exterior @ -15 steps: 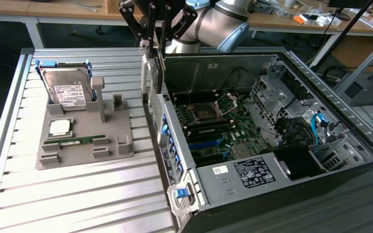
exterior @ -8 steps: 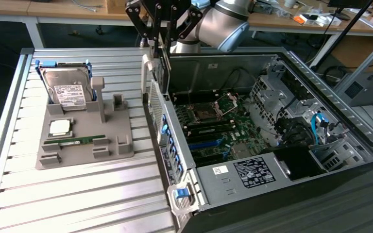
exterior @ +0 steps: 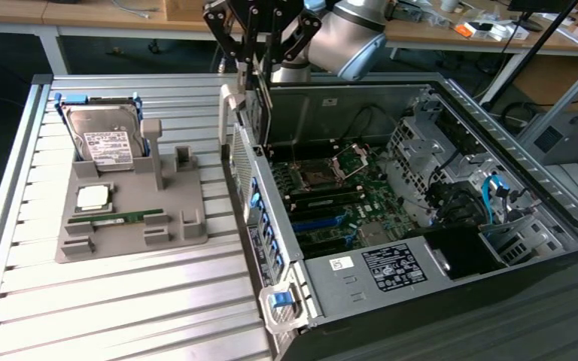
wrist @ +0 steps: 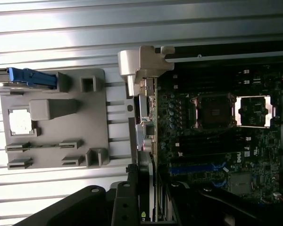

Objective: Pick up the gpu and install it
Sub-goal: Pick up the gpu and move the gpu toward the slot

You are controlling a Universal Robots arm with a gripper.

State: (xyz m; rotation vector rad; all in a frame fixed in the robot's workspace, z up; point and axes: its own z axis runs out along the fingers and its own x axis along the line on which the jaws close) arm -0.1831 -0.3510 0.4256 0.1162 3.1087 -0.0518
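Pinched by its top edge in half-closed gripper (exterior: 255,68): gpu (exterior: 259,113), hung upright over case (exterior: 360,105) wall at exterior view's left, edge-down to line up with motherboard (exterior: 319,188) slots

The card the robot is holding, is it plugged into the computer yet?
Not yet. Done: the card is up off the gray tray. In hand: the gripper grips it upright above the open computer, at the edge nearest the tray. Left: it isn't pushed into a slot on the green board.
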